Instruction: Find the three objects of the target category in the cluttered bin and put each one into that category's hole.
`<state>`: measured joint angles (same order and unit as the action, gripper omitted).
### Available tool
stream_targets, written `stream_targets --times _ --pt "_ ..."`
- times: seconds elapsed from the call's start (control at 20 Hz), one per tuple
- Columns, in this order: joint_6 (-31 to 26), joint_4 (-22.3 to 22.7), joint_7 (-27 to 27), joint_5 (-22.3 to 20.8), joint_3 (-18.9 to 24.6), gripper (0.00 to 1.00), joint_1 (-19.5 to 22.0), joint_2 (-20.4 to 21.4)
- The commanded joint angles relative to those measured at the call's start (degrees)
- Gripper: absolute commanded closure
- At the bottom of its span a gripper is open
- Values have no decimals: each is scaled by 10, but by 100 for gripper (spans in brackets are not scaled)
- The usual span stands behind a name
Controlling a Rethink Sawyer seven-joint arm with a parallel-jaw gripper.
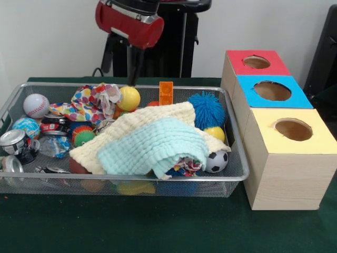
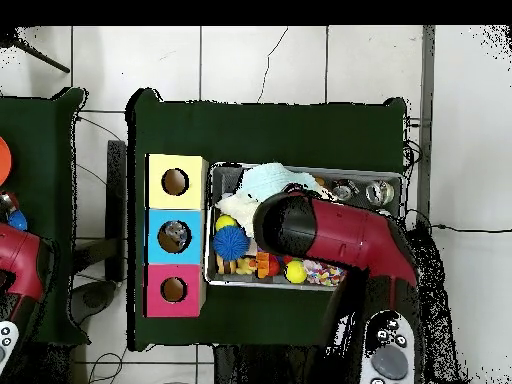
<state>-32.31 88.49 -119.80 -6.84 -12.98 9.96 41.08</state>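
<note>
The front view shows most of the bin (image 1: 121, 182): a wide, shallow basket of silver wire mesh with a rounded rim, on the green worktop (image 1: 158, 226), just left of three boxes. The red box (image 1: 247, 67) is farthest, the blue box (image 1: 284, 97) in the middle, the yellow box (image 1: 310, 145) nearest, each with a round hole on top. In the bin a cream cloth (image 1: 142, 124) lies under a mint cloth (image 1: 152, 145), with a baseball (image 1: 36, 105), a globe ball (image 1: 26, 126), cans (image 1: 16, 145), a yellow ball (image 1: 129, 98), an orange block (image 1: 166, 93), a spiky blue ball (image 1: 207, 109) and a small football (image 1: 216, 161) around them.

From overhead the red arm (image 2: 340, 235) covers the bin's middle, so only the end by the boxes and strips along both long sides show. That view alone looks straight down the holes, and something grey seems to lie in the blue box's.

The pincer (image 1: 132, 79) hangs dark and thin over the bin's far edge beside the yellow ball; I cannot tell whether it is wide or narrow.
</note>
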Motion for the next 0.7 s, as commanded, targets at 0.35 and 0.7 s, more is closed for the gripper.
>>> stream_targets --times 0.35,0.7 --pt "64 21 -50 -19 11 0 45 -66" --pt "121 17 -131 -2 -50 0 23 -123"
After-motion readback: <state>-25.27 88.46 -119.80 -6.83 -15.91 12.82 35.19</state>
